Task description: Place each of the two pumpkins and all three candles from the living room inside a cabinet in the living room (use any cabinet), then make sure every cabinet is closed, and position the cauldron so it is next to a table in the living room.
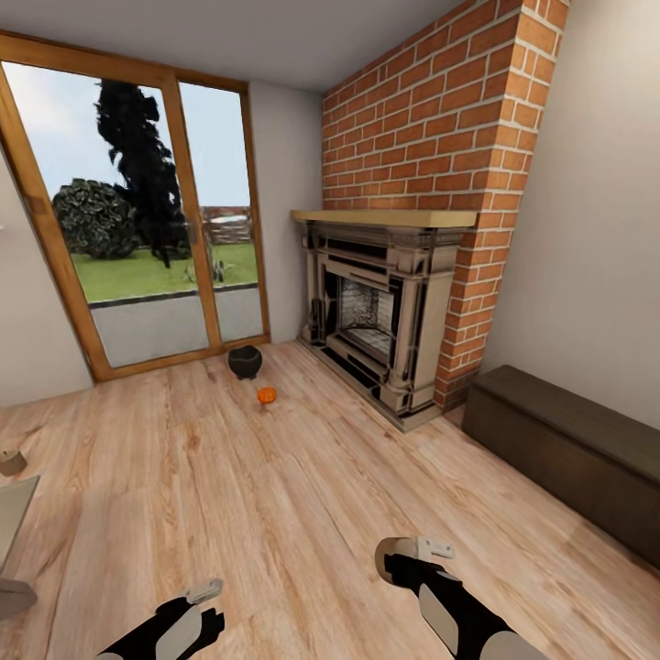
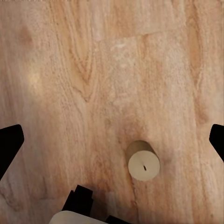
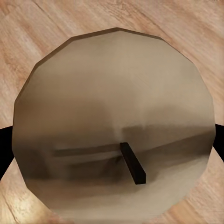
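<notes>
Right hand [image 1: 403, 556] grasps a candle [image 3: 114, 126], wick end toward its camera; the dark cabinet [image 1: 568, 449], beside the fireplace [image 1: 380, 307], lies to its right. Left hand [image 1: 197, 610] released.

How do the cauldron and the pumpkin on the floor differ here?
The cauldron is black; the pumpkin is bright orange. The cauldron is plainly larger than the pumpkin. The cauldron sits nearer the glass door, the pumpkin further out on the wood floor. They stand apart, not touching. Both are round and rest on the floor.
</notes>
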You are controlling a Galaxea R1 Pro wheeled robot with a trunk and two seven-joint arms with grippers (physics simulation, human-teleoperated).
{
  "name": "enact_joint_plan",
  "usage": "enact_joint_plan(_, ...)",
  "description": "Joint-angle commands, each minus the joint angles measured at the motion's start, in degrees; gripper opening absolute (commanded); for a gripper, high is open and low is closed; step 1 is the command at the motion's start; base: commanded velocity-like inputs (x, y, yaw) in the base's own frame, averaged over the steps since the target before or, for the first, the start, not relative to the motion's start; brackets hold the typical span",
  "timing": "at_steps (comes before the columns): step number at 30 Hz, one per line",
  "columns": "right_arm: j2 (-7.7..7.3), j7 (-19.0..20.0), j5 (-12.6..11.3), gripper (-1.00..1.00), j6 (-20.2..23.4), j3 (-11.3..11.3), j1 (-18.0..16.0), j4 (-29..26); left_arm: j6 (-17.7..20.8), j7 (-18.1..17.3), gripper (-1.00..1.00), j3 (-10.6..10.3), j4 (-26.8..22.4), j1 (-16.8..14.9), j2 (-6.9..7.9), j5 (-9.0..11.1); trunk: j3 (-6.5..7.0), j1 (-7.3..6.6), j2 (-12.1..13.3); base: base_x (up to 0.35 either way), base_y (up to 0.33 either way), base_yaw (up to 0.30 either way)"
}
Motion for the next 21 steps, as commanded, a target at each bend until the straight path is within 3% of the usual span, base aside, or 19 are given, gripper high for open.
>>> enact_joint_plan(1, -0.03, -0.6, -0.4, -1.00, 0.3, 0.5, 0.0, -0.1, 0.2, 0.4, 1.00, -0.4, -0.2, 0.0, 0.07, 0.4, -0.06, 0.01, 0.0, 0.044, 0.000, 0.000)
enact_joint_plan(21, -0.02, -0.5, -0.4, -1.00, 0.2, 0.5, 0.0, -0.1, 0.2, 0.4, 1.00, -0.4, -0.2, 0.0, -0.01, 0.4, -0.06, 0.01, 0.0, 0.036, 0.005, 0.000)
